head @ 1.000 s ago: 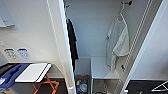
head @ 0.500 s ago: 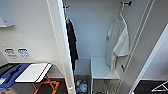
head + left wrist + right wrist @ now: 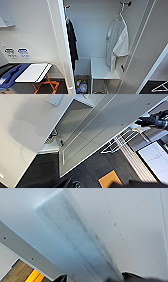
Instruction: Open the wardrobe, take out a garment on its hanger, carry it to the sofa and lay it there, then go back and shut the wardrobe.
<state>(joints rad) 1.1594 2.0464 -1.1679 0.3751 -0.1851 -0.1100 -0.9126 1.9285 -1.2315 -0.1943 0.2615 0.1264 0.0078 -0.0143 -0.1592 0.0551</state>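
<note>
Wardrobe [image 3: 100,37]: both doors open, interior in the head view. Garment [image 3: 117,43]: white T-shirt, long axis vertical, hanging at the right of the interior on a hanger [image 3: 121,13] whose hook points up to the rail. Long black garment [image 3: 72,42]: hanging vertical at the left. Inner shelf [image 3: 102,70]: below the shirt. Arms: pose cannot be told; both grippers open.

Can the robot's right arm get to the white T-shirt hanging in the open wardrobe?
Probably yes. The wardrobe doors stand open, and the white T-shirt hangs on its hanger on the right side with nothing in front of it. The long black garment hangs well apart on the left.
</note>
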